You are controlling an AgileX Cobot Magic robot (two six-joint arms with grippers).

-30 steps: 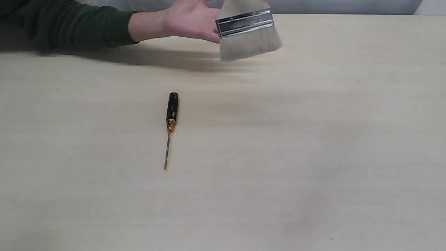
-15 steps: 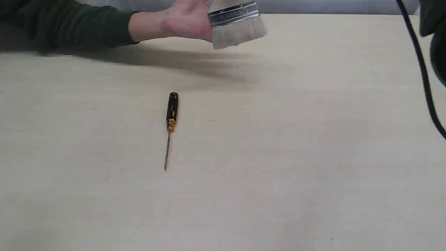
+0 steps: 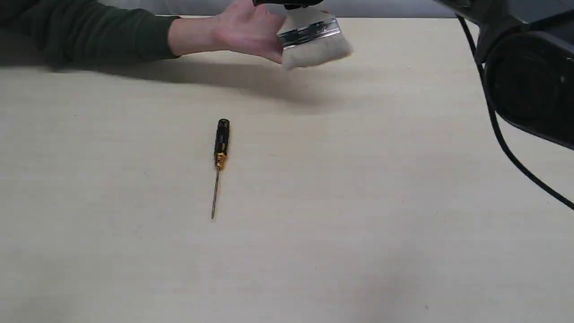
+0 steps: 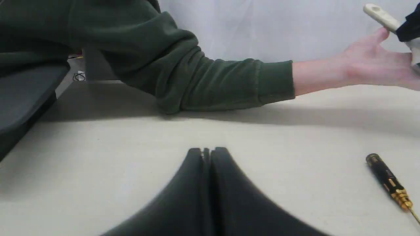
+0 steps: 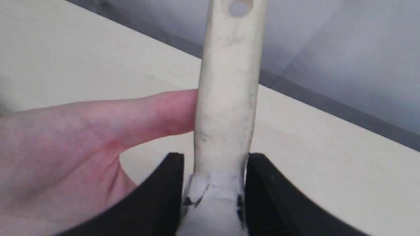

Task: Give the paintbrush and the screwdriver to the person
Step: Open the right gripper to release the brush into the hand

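Note:
My right gripper [image 5: 215,158] is shut on the pale wooden handle of the paintbrush [image 5: 227,98], close to the ferrule. The brush [image 3: 314,41] hangs bristles-down over the table's far edge, against the person's open hand [image 3: 244,29]. In the right wrist view a finger of that hand [image 5: 108,131] touches the handle's side. The screwdriver [image 3: 220,146] lies on the table, black handle toward the far edge and shaft toward the front. My left gripper [image 4: 207,153] is shut and empty, well above the table, with the screwdriver [image 4: 388,181] off to one side of it.
The person's dark green sleeve [image 3: 89,31] stretches along the far left edge of the table [image 3: 358,202]. My right arm's black body and cable [image 3: 524,85] fill the upper right of the exterior view. A dark panel [image 4: 23,98] shows beside the table.
The paintbrush has shifted against the person's palm and now sits slightly lower. My right arm has come further into the exterior view. The screwdriver has not moved.

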